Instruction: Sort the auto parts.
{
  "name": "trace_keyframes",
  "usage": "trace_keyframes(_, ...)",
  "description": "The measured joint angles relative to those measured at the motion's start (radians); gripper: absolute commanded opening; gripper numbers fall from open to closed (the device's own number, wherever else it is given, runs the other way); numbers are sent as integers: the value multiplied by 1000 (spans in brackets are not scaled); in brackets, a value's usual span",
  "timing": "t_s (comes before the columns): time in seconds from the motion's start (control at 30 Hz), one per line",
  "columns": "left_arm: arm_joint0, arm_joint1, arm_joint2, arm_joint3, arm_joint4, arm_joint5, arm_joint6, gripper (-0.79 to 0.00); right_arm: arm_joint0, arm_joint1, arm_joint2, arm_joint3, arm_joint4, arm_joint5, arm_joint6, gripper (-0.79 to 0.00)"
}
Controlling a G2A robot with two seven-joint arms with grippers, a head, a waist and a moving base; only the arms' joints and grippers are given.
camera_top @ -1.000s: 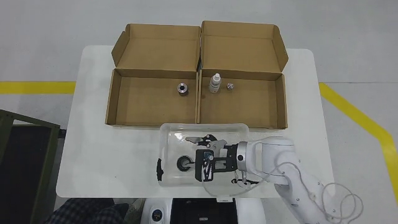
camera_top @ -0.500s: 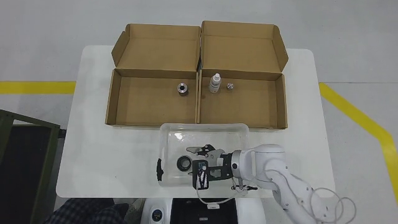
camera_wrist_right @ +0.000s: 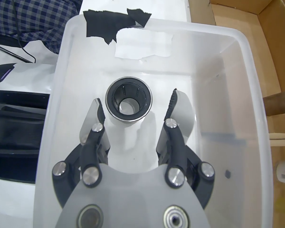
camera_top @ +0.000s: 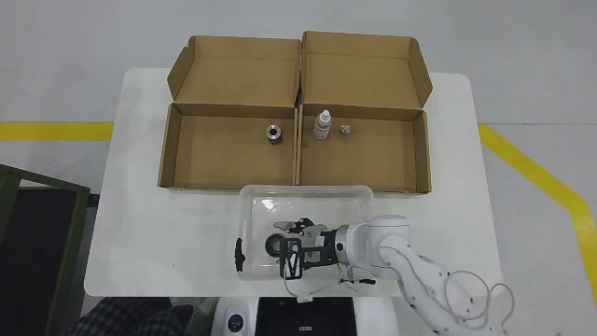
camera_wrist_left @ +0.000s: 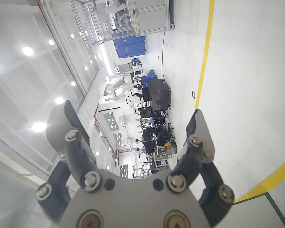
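One part to lift from the clear bin (camera_top: 308, 188): a black linear bearing (camera_wrist_right: 129, 100), on end on the bin floor, bore upward, toward the end wall patched with black tape (camera_wrist_right: 104, 24). Right gripper (camera_wrist_right: 136, 97) low over the bin floor, jaws wide apart and empty, one fingertip just beside the bearing's rim, the other a little clear of it. For a good grip, probably: shift slightly to centre the bearing between the pads, go lower to catch the steel sleeve rather than the lip, close squarely across the widest line, then lift straight up clear of the bin wall. Round and likely slick, so apt to squirt out or tip under an off-centre squeeze. At the bin's side wall, a small dark spot (camera_wrist_right: 227, 173), too small to identify. Beyond the bin, two open cardboard boxes side by side: in the left box (camera_top: 210, 154) a single short metal cylinder (camera_top: 271, 133); in the right box (camera_top: 382, 154) a small white bottle (camera_top: 322, 124) with a tiny metal piece (camera_top: 345, 129) just beside it. Judging by kind, left box the likelier home for the bearing, though not certain. Left gripper (camera_wrist_left: 133, 122) aimed out into the room, jaws spread wide, holding nothing.
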Motion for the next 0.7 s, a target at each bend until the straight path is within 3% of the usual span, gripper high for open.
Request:
trace_keyframes(0.53,0,0,0,0,0,0,0,0,60,-9,-59,65,13,12,-15,-342)
trace_keyframes(0.7,0,0,0,0,0,0,0,0,75,-12,-77,85,22,20,-21,-422)
